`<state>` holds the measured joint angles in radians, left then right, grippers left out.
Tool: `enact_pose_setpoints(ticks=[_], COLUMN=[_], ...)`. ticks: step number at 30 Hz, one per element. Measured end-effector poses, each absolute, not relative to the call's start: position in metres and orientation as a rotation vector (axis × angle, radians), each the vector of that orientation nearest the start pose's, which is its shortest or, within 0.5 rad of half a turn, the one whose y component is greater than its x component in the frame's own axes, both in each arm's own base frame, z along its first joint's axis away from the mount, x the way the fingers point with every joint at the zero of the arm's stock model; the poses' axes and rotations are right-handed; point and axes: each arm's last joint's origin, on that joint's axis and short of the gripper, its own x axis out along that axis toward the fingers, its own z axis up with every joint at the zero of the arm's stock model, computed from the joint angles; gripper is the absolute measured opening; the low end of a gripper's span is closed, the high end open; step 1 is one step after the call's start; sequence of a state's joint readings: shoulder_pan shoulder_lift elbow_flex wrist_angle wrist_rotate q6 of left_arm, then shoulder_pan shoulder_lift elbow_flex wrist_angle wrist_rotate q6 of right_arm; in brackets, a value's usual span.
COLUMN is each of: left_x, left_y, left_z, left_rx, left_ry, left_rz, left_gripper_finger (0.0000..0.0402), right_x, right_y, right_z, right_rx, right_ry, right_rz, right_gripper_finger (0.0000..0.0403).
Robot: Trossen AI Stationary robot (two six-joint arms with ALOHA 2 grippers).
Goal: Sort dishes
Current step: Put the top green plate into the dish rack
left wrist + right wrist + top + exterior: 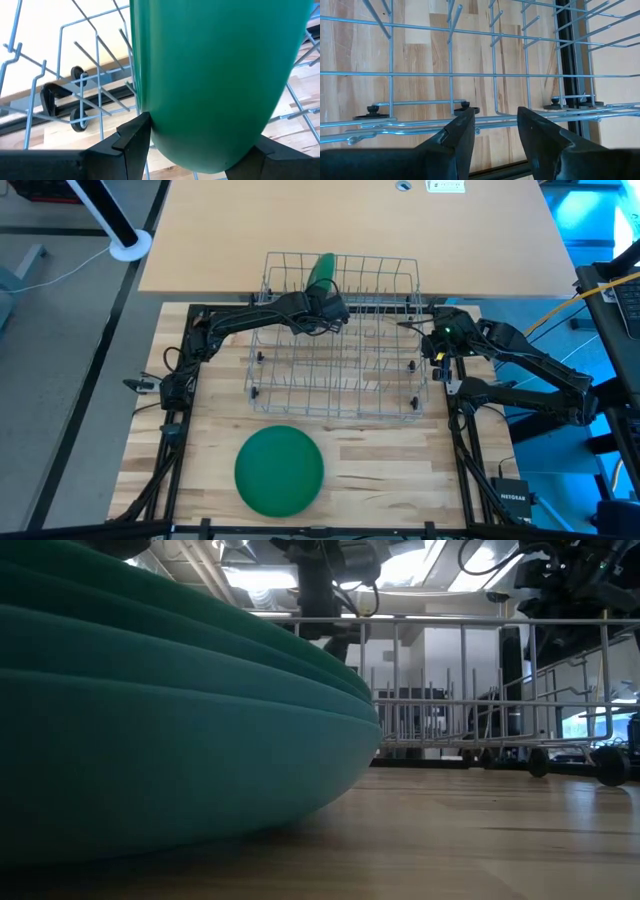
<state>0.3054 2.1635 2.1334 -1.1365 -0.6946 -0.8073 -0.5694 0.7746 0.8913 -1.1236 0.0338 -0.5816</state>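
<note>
My left gripper [326, 298] reaches over the far part of the wire rack [340, 330] and is part open around one green plate [322, 272], which stands on edge among the rack's wires. In the left wrist view this plate [215, 75] fills most of the picture. A stack of green plates [279, 470] lies flat on the table near its front edge and looms large in the low view [150, 720]. My right gripper [495, 130] is open over the rack's right rim and touches nothing. My left gripper is part open around the green plate at the rim nearest the wrist [160, 145], one finger [132, 142] on each side. The fingers come from the table's left side, slanting down over the rack. The plate stands upright on edge; whether its far rim rests on the rack wires, I cannot tell.
The wire rack has upright tines [95, 55] and small wheels [605, 765]. It stands on the wooden table [400, 460], with bare wood to the right of the stack. A lighter desk surface [350, 220] lies beyond the rack's far side.
</note>
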Motion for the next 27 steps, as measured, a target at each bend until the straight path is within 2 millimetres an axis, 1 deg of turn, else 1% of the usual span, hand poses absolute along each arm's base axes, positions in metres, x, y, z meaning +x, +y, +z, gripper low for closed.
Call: enact_pose_setpoints(ticks=[6, 8, 10, 16, 18, 20, 22, 27], left_x=[0.423, 0.423, 0.423, 0.423, 0.423, 0.424, 0.425, 0.428], left_y=[0.150, 0.150, 0.150, 0.149, 0.149, 0.148, 0.144, 0.123], left_z=[0.294, 0.294, 0.295, 0.295, 0.295, 0.295, 0.297, 0.303], left_rx=[-0.404, -0.415, -0.434, -0.456, -0.460, -0.460, -0.438, -0.343], left_ry=[0.758, 0.751, 0.741, 0.726, 0.722, 0.720, 0.729, 0.727], left_rz=[1.272, 1.275, 1.278, 1.289, 1.292, 1.289, 1.272, 1.247], left_gripper_finger=[0.0197, 0.0208, 0.0235, 0.0360, 0.0388, 0.0394, 0.0388, 0.0385], right_x=[0.100, 0.100, 0.100, 0.100, 0.100, 0.100, 0.100, 0.100], right_y=[-0.065, -0.065, -0.065, -0.065, -0.065, -0.065, -0.065, -0.065], right_z=[0.295, 0.295, 0.295, 0.295, 0.295, 0.295, 0.295, 0.295], right_rx=[-0.248, -0.248, -0.248, -0.248, -0.248, -0.248, -0.248, -0.248], right_ry=[1.101, 1.101, 1.102, 1.101, 1.101, 1.101, 1.101, 1.101], right_rz=[-0.245, -0.245, -0.245, -0.245, -0.245, -0.245, -0.245, -0.245], right_gripper_finger=[0.0154, 0.0154, 0.0154, 0.0154, 0.0154, 0.0154, 0.0154, 0.0154])
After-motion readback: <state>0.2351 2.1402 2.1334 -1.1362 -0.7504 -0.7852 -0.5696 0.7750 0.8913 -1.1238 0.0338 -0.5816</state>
